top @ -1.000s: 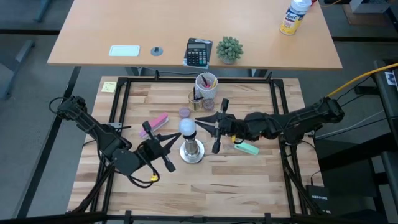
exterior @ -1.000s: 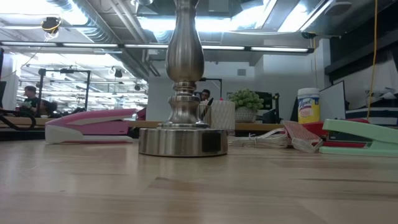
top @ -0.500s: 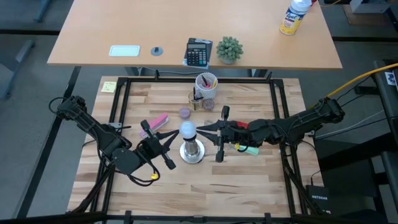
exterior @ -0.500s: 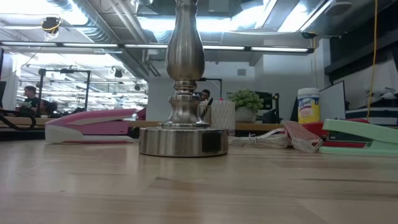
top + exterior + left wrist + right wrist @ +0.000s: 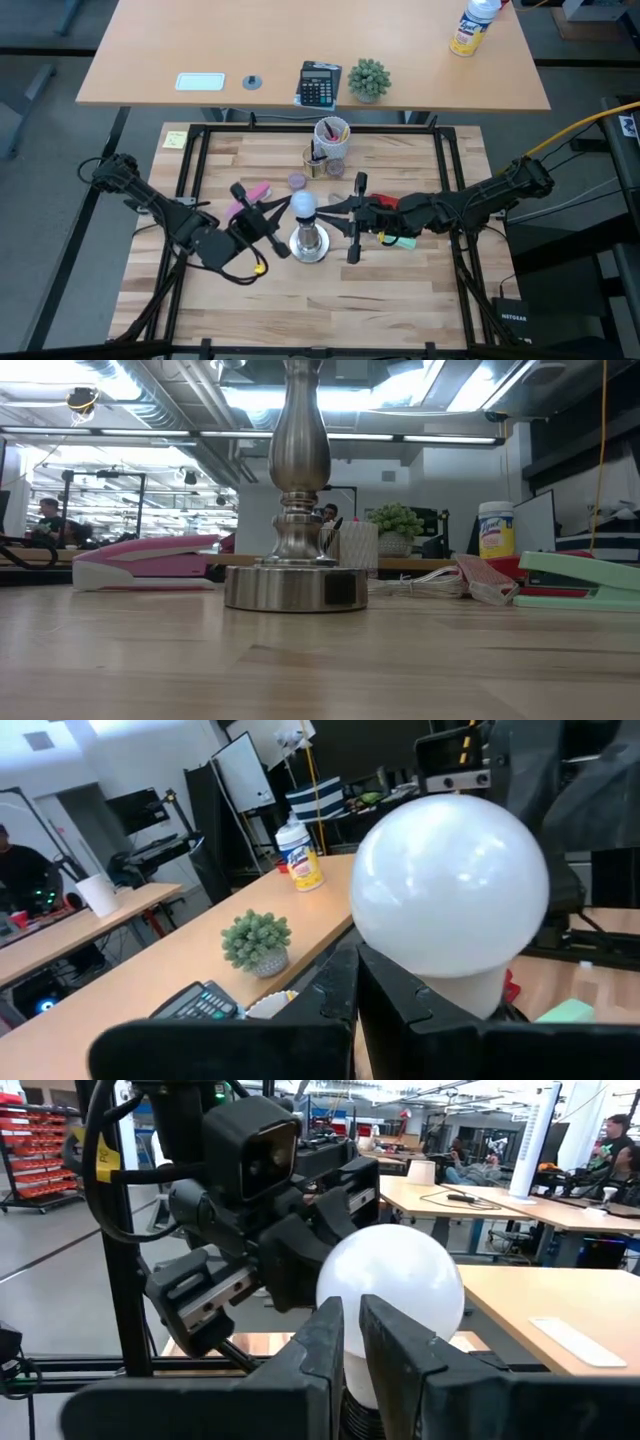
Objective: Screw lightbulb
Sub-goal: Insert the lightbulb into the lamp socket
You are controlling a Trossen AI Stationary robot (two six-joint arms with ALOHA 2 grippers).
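- The wooden table (image 5: 400, 290) is the biggest thing. The metal stand (image 5: 308, 243) is found near its middle.
- The left arm is reached in from the stand's left side, and the right arm from its right side.
- The metal stand is set upright on its round base. It is not touched low down by anything in the low view.
- The left gripper (image 5: 280, 212) is held up high, just beside the top of the stand on the left. Its fingers (image 5: 400, 1010) are pressed together, and nothing is seen held between them.
- The right gripper (image 5: 330, 208) is held just beside the top of the stand on the right. Only a thin slit is left between its fingers (image 5: 395, 1350), and nothing is seen held in that slit.
- The lightbulb (image 5: 303, 207) is found on top of the stand, between the two grippers. How far it is screwed in cannot be told.
- The lightbulb is most likely light, hard, smooth and easy to break. It could slip from a loose hold, and it could crack if squeezed hard.
- It is best taken softly around its round white part, with one finger on each side, and turned slowly. The silver screw part should be left free for the stand.
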